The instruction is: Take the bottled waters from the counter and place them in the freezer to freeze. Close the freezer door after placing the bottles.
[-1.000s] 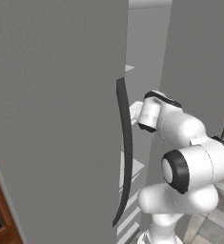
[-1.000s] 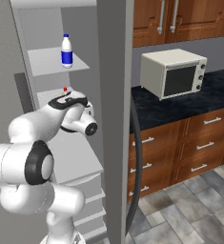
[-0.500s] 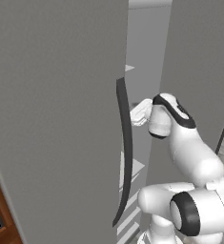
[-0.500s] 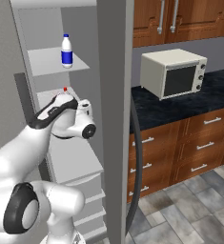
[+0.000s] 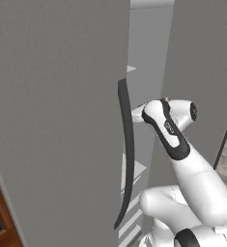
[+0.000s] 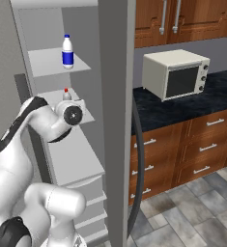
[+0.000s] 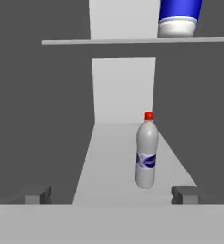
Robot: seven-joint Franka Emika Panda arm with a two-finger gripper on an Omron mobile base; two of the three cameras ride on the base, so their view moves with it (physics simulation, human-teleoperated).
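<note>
**End effector wide apart, empty, at the freezer shelf**

The end effector (image 7: 111, 194) holds nothing, tips spread well clear of the red-capped bottle (image 7: 147, 151) standing upright on the shelf (image 7: 108, 162) just beyond. The blue-capped bottle (image 6: 67, 50) stands one shelf higher. The freezer door (image 5: 57, 116) hangs open at right.

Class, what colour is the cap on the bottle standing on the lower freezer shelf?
Red. The cap tops the clear-grey bottle; it shows best in the hand view.

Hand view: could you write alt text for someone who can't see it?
A red-capped bottle stands upright and free on a pale freezer shelf, between the robot's two open fingers. On the shelf above is the base of a blue-labelled bottle.
</note>
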